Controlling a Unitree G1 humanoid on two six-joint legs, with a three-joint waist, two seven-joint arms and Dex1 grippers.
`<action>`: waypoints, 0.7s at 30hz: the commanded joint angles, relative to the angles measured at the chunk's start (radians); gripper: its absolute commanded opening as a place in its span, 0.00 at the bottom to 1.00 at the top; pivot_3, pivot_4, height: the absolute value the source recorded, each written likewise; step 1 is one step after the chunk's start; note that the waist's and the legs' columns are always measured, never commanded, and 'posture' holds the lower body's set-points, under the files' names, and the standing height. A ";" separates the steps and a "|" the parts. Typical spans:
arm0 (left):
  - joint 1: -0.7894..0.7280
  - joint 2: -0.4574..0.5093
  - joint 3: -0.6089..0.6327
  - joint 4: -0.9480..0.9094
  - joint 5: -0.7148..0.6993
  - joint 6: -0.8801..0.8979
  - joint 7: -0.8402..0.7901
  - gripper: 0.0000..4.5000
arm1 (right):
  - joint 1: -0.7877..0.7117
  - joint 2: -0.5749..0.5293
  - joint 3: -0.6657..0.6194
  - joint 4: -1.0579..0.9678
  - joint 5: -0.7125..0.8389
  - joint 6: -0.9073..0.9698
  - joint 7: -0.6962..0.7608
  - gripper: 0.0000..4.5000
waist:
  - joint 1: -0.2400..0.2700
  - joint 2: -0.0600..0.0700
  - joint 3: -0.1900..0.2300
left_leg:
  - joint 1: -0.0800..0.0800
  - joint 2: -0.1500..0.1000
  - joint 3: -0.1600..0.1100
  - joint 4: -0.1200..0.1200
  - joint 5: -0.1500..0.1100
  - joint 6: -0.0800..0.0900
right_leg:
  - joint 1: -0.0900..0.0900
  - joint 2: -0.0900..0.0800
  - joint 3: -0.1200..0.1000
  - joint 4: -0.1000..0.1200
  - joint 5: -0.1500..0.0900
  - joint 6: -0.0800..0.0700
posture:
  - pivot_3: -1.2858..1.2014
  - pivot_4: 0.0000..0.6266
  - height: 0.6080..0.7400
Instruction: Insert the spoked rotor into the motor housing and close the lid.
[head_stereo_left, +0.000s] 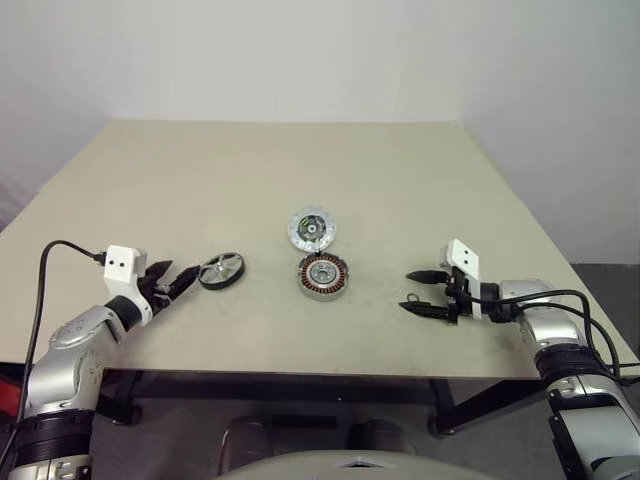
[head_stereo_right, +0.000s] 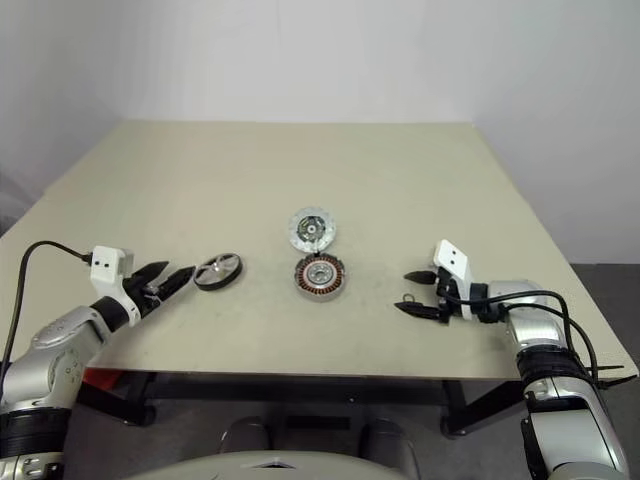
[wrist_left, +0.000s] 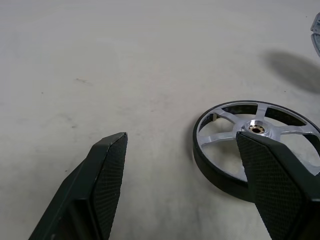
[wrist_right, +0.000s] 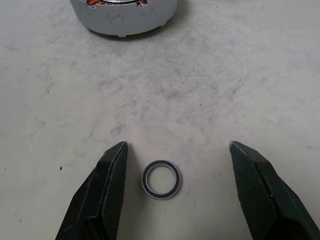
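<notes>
The desk (head_stereo_left: 300, 180) was a broad beige top with most of its surface bare; the far half and both side margins lay free, and its near edge ran just below the two arms. A plain pale wall stood behind it, and dark floor showed past the right corner.

The three parts sat near the middle. The housing (head_stereo_left: 322, 276) with its copper windings rested flat, with the lid (head_stereo_left: 311, 229) just beyond it, close but not clearly touching. The rotor (head_stereo_left: 221, 271) lay flat well to the left of the housing, with bare desk between them.

The left tool (head_stereo_left: 176, 283) hovered low right at the rotor, released, its fingers spread; in the left wrist view one finger (wrist_left: 277, 185) overlapped the wheel's rim while the other stood off over bare desk, and nothing was gripped.

The right tool (head_stereo_left: 421, 293) was near the desk's right side, well apart from the housing, also released and empty. A small dark ring (wrist_right: 161, 179) lay on the desk between its fingertips, nearer one finger, touching neither. Open surface separated this tool from the housing.
</notes>
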 joint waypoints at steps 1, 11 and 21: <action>-0.019 0.018 0.020 -0.012 -0.002 -0.015 -0.006 0.82 | 0.011 -0.022 0.001 0.048 -0.020 0.009 0.003 0.72 | 0.001 -0.001 0.000 | 0.000 0.000 0.000 0.000 0.000 0.000 | 0.000 0.000 0.000 0.000 0.000 0.000 | 0.52 0.00 1.00; -0.022 0.021 0.022 -0.011 -0.003 -0.015 -0.004 0.82 | -0.005 -0.014 0.001 0.065 -0.023 -0.004 0.011 0.13 | 0.003 -0.001 -0.001 | -0.001 0.001 -0.001 -0.003 -0.001 0.000 | 0.000 0.000 -0.001 0.000 -0.001 0.002 | 0.52 0.00 1.00; -0.024 0.018 0.019 -0.008 0.000 -0.016 -0.002 0.82 | -0.049 0.029 -0.010 -0.016 0.013 0.046 -0.008 0.13 | -0.005 -0.001 -0.001 | -0.001 0.001 0.000 -0.003 -0.002 0.000 | -0.001 0.000 -0.001 0.000 -0.002 0.003 | 0.52 0.00 1.00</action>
